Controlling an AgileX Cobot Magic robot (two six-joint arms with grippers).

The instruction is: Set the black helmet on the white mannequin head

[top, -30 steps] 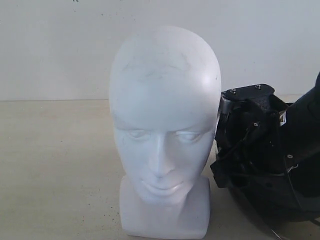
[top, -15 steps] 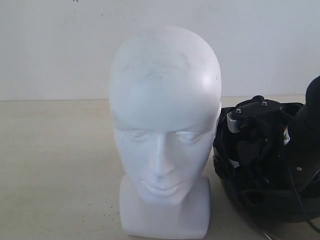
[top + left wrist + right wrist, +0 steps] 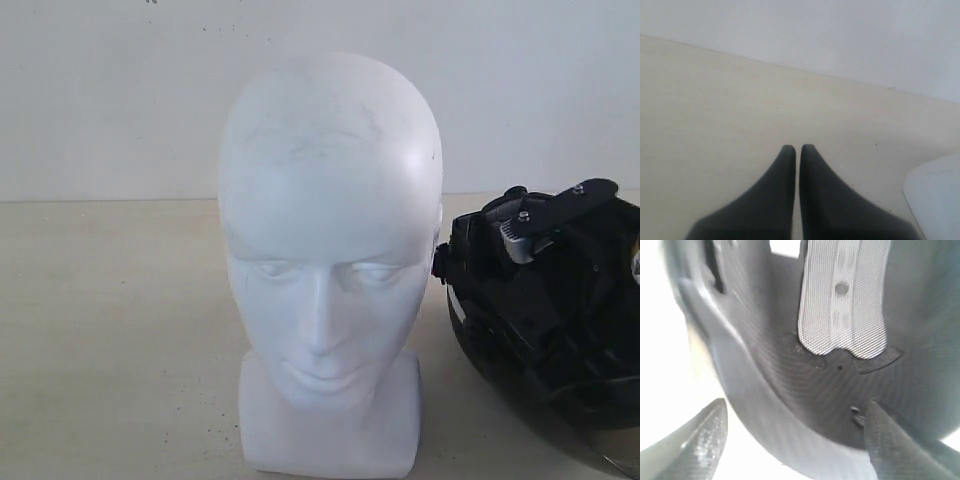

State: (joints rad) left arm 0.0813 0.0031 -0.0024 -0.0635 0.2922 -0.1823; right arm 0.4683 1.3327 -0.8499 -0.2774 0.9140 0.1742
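Change since earlier frames: right gripper (image 3: pixel 790 430) has sunk lower into the black helmet (image 3: pixel 545 320). Right wrist view only: fingers (image 3: pixel 890 445) parted, straddling the helmet's rim, one outside, one against the inner shell; grasp not confirmable. Left gripper (image 3: pixel 797 150): tips pressed together, empty, above bare table (image 3: pixel 715 115). White mannequin head (image 3: pixel 330 260): upright, just beside helmet, bare.

mannequin head (image 3: pixel 330 270) upright on table (image 3: pixel 110 340), helmet (image 3: pixel 545 320) right
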